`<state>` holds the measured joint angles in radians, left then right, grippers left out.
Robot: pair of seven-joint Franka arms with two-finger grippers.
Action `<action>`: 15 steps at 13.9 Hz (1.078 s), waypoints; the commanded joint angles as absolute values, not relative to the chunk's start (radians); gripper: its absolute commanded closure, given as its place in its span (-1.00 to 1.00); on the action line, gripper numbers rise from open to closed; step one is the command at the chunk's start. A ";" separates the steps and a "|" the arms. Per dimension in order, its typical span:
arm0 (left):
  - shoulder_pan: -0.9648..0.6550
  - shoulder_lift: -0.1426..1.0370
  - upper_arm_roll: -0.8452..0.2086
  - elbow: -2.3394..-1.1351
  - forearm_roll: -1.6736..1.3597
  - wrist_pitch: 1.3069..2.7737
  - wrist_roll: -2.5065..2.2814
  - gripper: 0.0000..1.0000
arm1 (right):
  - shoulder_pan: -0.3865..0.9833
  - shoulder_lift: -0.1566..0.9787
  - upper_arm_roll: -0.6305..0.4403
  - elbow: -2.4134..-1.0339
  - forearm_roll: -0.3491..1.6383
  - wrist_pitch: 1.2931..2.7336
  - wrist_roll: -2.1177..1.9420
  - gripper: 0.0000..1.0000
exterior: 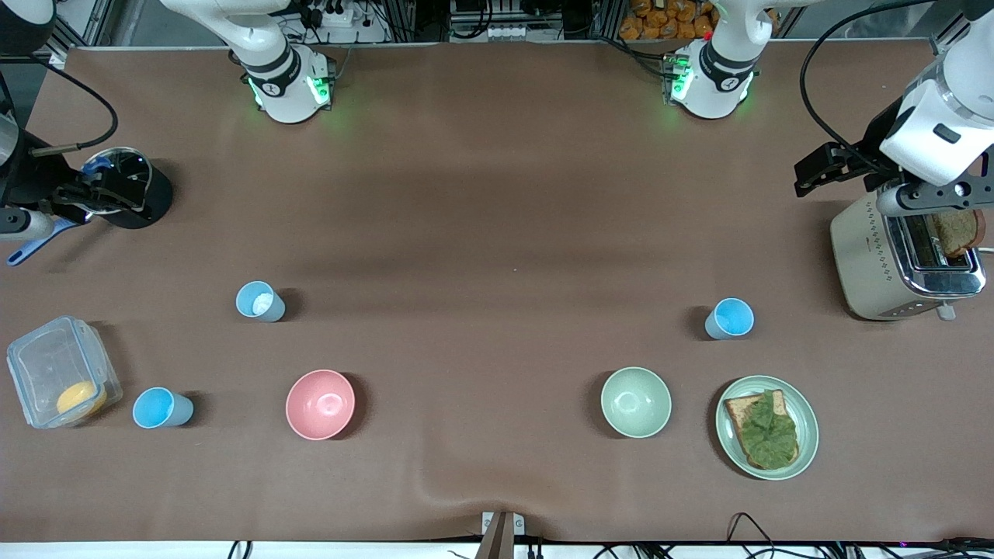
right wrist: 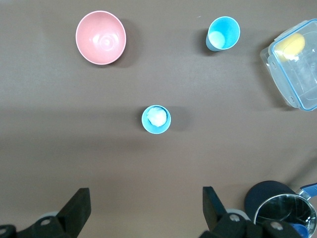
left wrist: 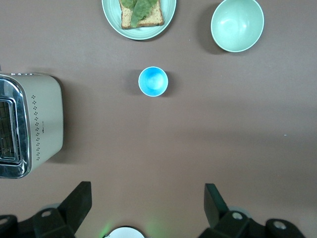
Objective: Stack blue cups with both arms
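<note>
Three blue cups stand upright and apart. One [exterior: 730, 318] is near the toaster at the left arm's end and shows in the left wrist view [left wrist: 153, 81]. One [exterior: 260, 301], with something white inside, shows in the right wrist view [right wrist: 156, 119]. One [exterior: 161, 408] stands next to the clear container [right wrist: 223, 33]. My left gripper [left wrist: 147, 191] is open and empty, high over the table by its base. My right gripper [right wrist: 146, 194] is open and empty, high over the table by its own base. Both grippers show in the front view.
A pink bowl [exterior: 320, 404] and a pale green bowl [exterior: 636, 401] sit nearer the front camera. A plate with toast and lettuce [exterior: 767, 427], a toaster [exterior: 905, 256], a clear container [exterior: 62, 380] and a black pot [exterior: 124, 186] stand toward the table's ends.
</note>
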<state>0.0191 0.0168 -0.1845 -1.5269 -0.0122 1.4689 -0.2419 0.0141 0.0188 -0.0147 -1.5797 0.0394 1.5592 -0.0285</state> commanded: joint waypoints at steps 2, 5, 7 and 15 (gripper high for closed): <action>0.012 0.029 -0.173 -1.505 -0.015 1.502 -0.209 -1.00 | 0.006 0.028 -0.005 -1.559 0.054 1.543 -0.029 -1.00; 0.009 0.029 -0.181 -1.506 -0.014 1.503 -0.209 -1.00 | 0.006 0.029 -0.005 -1.559 0.054 1.546 -0.029 -1.00; 0.006 0.029 -0.186 -1.509 -0.017 1.503 -0.210 -1.00 | 0.006 0.028 -0.005 -1.559 0.054 1.545 -0.029 -1.00; 0.005 0.052 -0.178 -1.487 -0.028 1.505 -0.229 -1.00 | 0.008 0.028 -0.005 -1.559 0.052 1.542 -0.028 -1.00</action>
<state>0.0095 0.0309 -0.1828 -1.5232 -0.0122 1.5052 -0.2340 0.0141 0.0192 -0.0103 -1.5797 0.0394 1.5583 -0.0286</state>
